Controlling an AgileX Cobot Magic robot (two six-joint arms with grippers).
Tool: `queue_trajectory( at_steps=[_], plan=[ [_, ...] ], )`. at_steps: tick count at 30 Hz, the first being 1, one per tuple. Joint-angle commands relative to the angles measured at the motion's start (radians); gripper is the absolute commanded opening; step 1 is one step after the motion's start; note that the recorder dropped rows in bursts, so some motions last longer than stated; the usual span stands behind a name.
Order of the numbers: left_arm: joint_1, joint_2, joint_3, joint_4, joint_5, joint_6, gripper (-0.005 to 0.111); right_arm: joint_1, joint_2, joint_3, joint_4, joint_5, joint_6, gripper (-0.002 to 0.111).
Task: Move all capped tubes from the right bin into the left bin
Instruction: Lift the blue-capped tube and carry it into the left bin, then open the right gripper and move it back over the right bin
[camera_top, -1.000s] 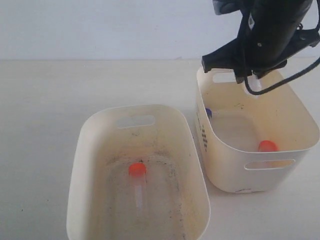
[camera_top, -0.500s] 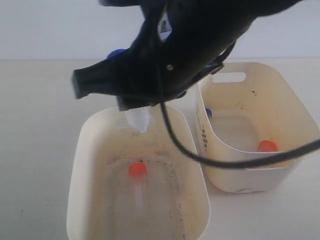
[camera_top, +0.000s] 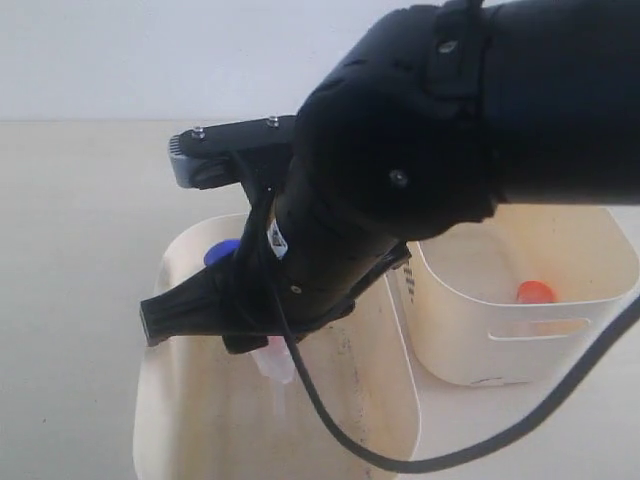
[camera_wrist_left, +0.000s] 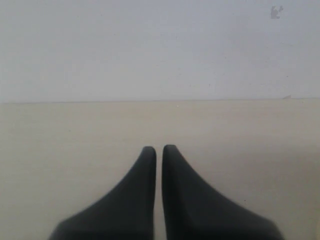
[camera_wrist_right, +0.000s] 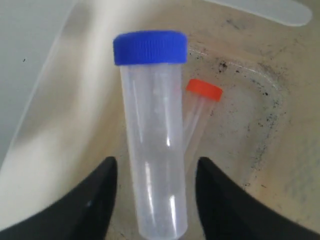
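Now, exterior view: the black right arm (camera_top: 400, 200) has crossed from the cleaner cream plastic right bin (camera_top: 520, 345) to the grimy cream left bin (camera_top: 165, 420); left wrist view: the left gripper (camera_wrist_left: 158, 156) is pinched empty; right wrist view: the right gripper (camera_wrist_right: 155, 162) is opening around a clear blue-capped plastic tube (camera_wrist_right: 155, 145) above that bin's floor, so release is under way.

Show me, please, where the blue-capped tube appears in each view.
Exterior: blue-capped tube left of centre, cap peeking past the arm.
Left wrist: not in it.
Right wrist: centre, inside the right claw.
Shared landmark: the left bin, exterior and right wrist.
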Motion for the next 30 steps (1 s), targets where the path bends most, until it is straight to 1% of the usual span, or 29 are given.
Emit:
queue_trajectory(
  at_steps=[1,6,9,13,15,18,22,26,30],
  plan=[
    [-0.007,0.004,-0.002,-0.003,-0.007,-0.004,0.004,0.001,-0.003,0.005,-0.015,-0.008,0.002,0.067],
    [-0.007,0.004,-0.002,-0.003,-0.007,-0.004,0.004,0.001,-0.005,0.005,-0.056,-0.008,0.002,0.06],
    [-0.007,0.004,-0.002,-0.003,-0.007,-0.004,0.004,0.001,-0.019,0.005,-0.157,0.021,0.027,0.046],
    [-0.007,0.004,-0.002,-0.003,-0.007,-0.004,0.004,-0.006,-0.064,-0.024,-0.314,0.128,0.059,0.026],
    [-0.007,0.004,-0.002,-0.003,-0.007,-0.004,0.004,-0.027,-0.087,-0.045,-0.351,0.176,0.059,0.016],
    [-0.007,0.004,-0.002,-0.003,-0.007,-0.004,0.004,-0.108,-0.117,-0.073,-0.351,0.21,0.039,0.001],
    [-0.007,0.004,-0.002,-0.003,-0.007,-0.004,0.004,-0.248,-0.135,-0.076,-0.314,0.212,-0.003,0.0],
    [-0.007,0.004,-0.002,-0.003,-0.007,-0.004,0.004,-0.398,-0.135,-0.076,-0.206,0.195,-0.111,0.0],
    [-0.007,0.004,-0.002,-0.003,-0.007,-0.004,0.004,-0.515,-0.131,-0.076,-0.08,0.154,-0.234,0.0]
  ],
)
